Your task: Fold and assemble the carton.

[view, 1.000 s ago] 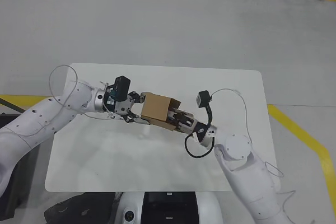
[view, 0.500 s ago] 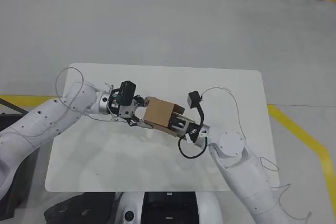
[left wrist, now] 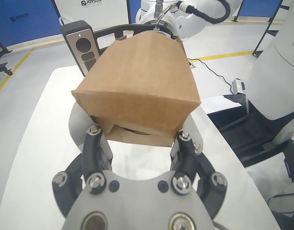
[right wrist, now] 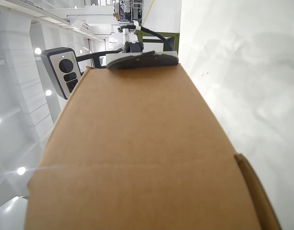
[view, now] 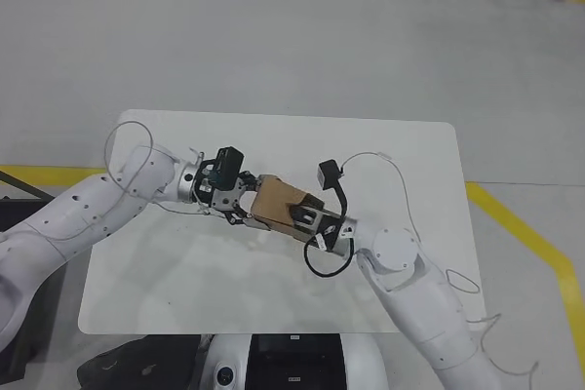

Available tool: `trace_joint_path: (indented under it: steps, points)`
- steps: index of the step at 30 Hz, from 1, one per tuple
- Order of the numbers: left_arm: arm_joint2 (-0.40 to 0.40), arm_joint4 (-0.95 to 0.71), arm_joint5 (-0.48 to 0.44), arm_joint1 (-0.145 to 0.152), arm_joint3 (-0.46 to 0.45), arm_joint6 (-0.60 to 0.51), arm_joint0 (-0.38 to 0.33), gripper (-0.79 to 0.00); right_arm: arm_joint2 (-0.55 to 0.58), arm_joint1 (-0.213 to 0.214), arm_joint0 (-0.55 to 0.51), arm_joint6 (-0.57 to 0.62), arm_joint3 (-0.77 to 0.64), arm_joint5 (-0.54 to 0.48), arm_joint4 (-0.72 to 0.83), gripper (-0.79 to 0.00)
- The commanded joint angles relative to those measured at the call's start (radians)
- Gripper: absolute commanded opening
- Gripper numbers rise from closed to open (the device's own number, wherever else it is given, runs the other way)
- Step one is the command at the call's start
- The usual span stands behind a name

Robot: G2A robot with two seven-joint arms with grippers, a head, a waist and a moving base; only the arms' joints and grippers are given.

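Nearest is the left pincer. Its fingers stand wide apart, one on each side of the near end of the carton, and they seem to touch both side walls. I judge that it is grasping the carton, and not strongly.

Directly between these fingers, a lower flap sticks out toward the pincer. The upper flap is folded down over it, with a dark gap between the two, so this end is not fully closed.

Under the pincer and the carton is the white table. The carton appears to be held well above it.

Beyond the carton, at its far end, is the right pincer. It meets that end, but I cannot tell if it is grasping or released.

The step in hand is probably working on the far end. To do it well, the left pincer should hold the carton steady as a support. The right pincer should work the flaps at the far end. The left pincer should not squeeze the side walls too hard, because thin cardboard bends easily and then the flap cannot enter. It is better to press slowly and evenly.
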Motion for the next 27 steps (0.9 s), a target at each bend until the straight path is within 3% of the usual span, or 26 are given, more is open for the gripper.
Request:
trace_joint_path:
  steps: [1,27]
  points:
    - [0.000,0.002,0.000,-0.001,0.001,0.000,0.000,-0.212,-0.001,0.000,0.001,-0.005,0.003,0.000,0.002,-0.785]
    - [0.000,-0.032,0.000,0.023,0.039,0.000,-0.012,-0.234,0.182,0.050,-0.172,-0.051,-0.167,-0.056,0.022,-0.785]
